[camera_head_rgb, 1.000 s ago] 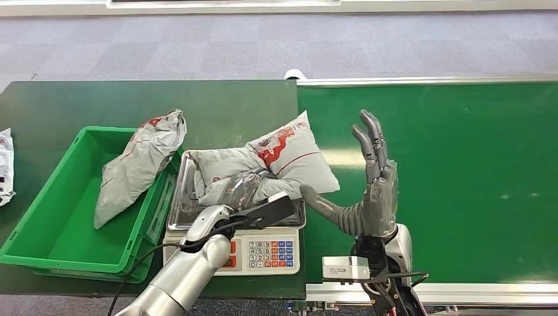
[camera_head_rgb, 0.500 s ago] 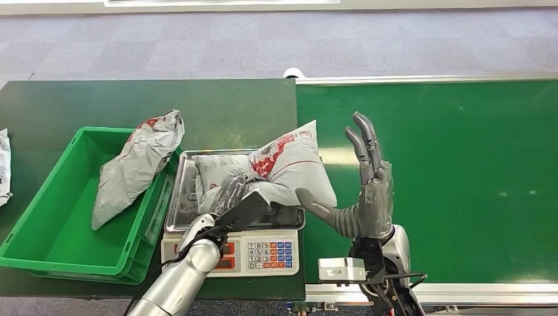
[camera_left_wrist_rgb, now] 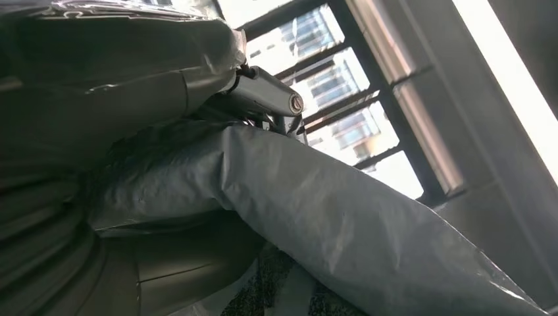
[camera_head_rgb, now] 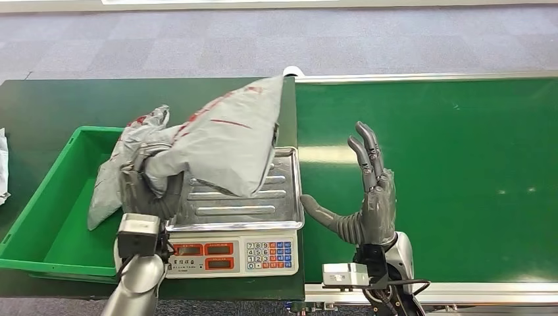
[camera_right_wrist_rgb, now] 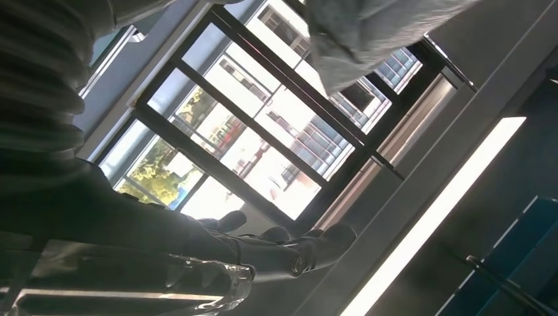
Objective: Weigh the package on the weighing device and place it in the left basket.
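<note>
Green basket (camera_head_rgb: 39,217) holds one grey package (camera_head_rgb: 108,181); left hand (camera_head_rgb: 148,184) grips another package (camera_head_rgb: 220,141); right hand (camera_head_rgb: 368,197) spread, idle.

L hand (camera_head_rgb: 146,181) raised, fingers clamped on package (camera_head_rgb: 220,141); R hand (camera_head_rgb: 368,201) upright, fingers spread, palm facing left, holding nothing.
</note>
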Robot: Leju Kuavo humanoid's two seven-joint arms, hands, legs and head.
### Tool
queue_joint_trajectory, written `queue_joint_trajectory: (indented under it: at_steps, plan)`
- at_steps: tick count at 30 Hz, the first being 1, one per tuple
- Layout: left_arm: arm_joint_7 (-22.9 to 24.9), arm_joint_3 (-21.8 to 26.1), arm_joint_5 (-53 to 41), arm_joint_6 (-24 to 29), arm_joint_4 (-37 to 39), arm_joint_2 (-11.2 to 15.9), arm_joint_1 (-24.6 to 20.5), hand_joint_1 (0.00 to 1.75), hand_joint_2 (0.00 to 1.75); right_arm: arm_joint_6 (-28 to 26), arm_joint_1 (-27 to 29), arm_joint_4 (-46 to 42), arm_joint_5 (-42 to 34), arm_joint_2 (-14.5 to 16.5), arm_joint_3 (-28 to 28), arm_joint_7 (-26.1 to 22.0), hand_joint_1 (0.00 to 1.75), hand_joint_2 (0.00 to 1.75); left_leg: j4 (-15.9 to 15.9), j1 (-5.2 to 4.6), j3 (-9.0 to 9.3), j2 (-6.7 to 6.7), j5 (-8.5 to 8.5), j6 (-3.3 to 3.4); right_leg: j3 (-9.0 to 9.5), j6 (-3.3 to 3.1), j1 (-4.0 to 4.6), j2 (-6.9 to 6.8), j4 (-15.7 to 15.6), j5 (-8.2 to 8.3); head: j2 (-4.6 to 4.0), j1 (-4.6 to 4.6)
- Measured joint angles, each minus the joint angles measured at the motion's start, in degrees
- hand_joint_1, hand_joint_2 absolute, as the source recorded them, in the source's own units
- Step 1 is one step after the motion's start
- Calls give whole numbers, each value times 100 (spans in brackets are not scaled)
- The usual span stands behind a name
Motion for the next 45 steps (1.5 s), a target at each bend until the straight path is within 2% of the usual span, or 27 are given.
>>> queue_joint_trajectory:
  at_steps: [5, 10, 15, 17, 20, 22, 28, 31, 32, 36, 41, 43, 45]
  plan:
    - [-454, 225, 150, 764, -978, 61, 323, 175, 175, -14, 82, -1, -42, -44, -64, -4, 0, 175, 0, -1, -2, 0, 0, 0, -1, 0, -1, 1, 0, 0, 0, 1]
    - [-485, 388, -89, 919, -1643, 50, 451, 175, 175, -25, 108, -2, -57, -73, -79, -3, 0, 175, 0, -1, -1, 1, 0, 0, -1, 0, -1, 2, -1, 1, 0, 1]
    - [-396, 1073, -1180, 920, -1961, -348, 443, 175, 175, -87, 136, -2, -13, -75, -79, 39, 0, 175, 1, -1, 1, 1, 0, 0, -3, -1, -1, 3, -1, 1, 0, 1]
    - [10, 1406, -1692, 920, -1769, -451, 365, 175, 175, -110, 137, -2, 16, -75, -79, 71, 0, 175, 1, 0, 2, 2, 0, 0, -4, -1, -1, 3, -1, 1, 0, 1]
    - [1069, 1834, -2601, 919, -1278, -480, 168, 175, 175, -110, 133, -2, 66, -75, -79, 146, 0, 175, 0, 1, 4, 3, 1, -1, -2, -3, 1, 4, 0, 3, 0, 0]
    - [1548, 2045, -2990, 918, -920, -461, 46, 175, 175, -100, 131, -2, 92, -74, -79, 186, 0, 175, 0, 3, 4, 3, 3, -2, -2, -4, 3, 4, 0, 4, 0, 0]
    - [1983, 2333, -3308, 918, -318, -393, -135, 175, 175, -74, 129, -2, 111, -73, -77, 228, 0, 175, 1, 2, -2, 3, 3, -4, -5, -3, 1, 4, 1, 4, 0, 2]
    - [2642, 2349, -3592, 899, 17, -273, -239, 175, 175, -53, 127, -2, 124, -73, -77, 264, 0, 175, 1, 1, -3, 2, 2, -4, -7, -3, 1, 4, 0, 4, 0, 1]
    - [2843, 2349, -3662, 886, 163, -220, -277, 170, 175, -47, 126, -2, 130, -73, -77, 276, 0, 175, 1, 1, -3, 2, 2, -4, -8, -3, 1, 4, 0, 4, 0, 1]
    - [3220, 2349, -3681, 853, 693, -28, -407, 0, 175, -11, 120, -1, 173, -71, -77, 314, 0, 175, 1, 2, -2, 3, 3, -5, -7, -4, 2, 5, 0, 4, 0, 0]
    - [3148, 2338, -3217, 833, 975, 82, -446, 0, 175, 3, 113, 2, 200, -69, -75, 343, 0, 175, 1, 2, -2, 3, 4, -5, -7, -4, 2, 4, 1, 4, 0, 1]
    - [2835, 2293, -2694, 758, 983, 97, -445, 0, 175, 2, 111, 5, 198, -69, -75, 345, 0, 175, 1, 2, -3, 2, 3, -5, -7, -4, 2, 4, 1, 4, 0, 1]
    - [2275, 2186, -1794, 463, 922, 103, -435, 0, 175, 4, 110, 7, 179, -69, -75, 344, 0, 175, 1, 1, -5, 1, 3, -5, -7, -4, 1, 4, 1, 4, 0, 1]
